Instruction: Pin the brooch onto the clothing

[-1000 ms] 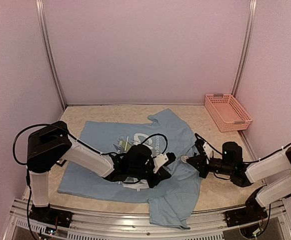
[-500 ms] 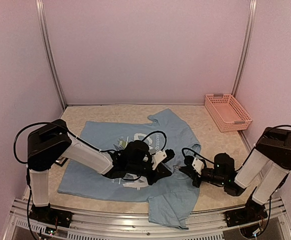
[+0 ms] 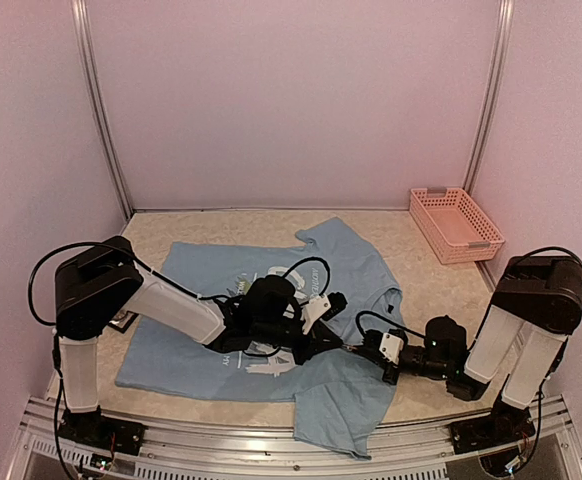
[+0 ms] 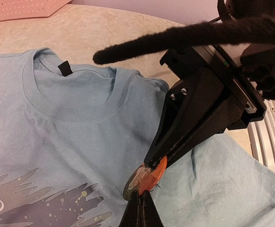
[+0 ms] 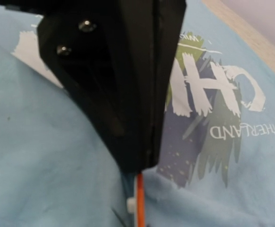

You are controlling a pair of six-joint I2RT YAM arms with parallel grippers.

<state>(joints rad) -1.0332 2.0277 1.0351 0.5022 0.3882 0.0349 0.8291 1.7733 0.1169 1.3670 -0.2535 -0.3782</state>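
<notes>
Clothing, a light blue T-shirt, lies spread flat beneath both tools, its collar beyond their tips. Right gripper, jaws closed, pinches the brooch at its tip, at or just above the cloth. Left gripper, jaws closed to a point, meets the disc's near edge; whether it grips cannot be told. Step in hand: seating the brooch. The next move likely calls for fastening it through the cloth without bunching.

Arms low, left tool, right tool both closed, tips adjacent
</notes>
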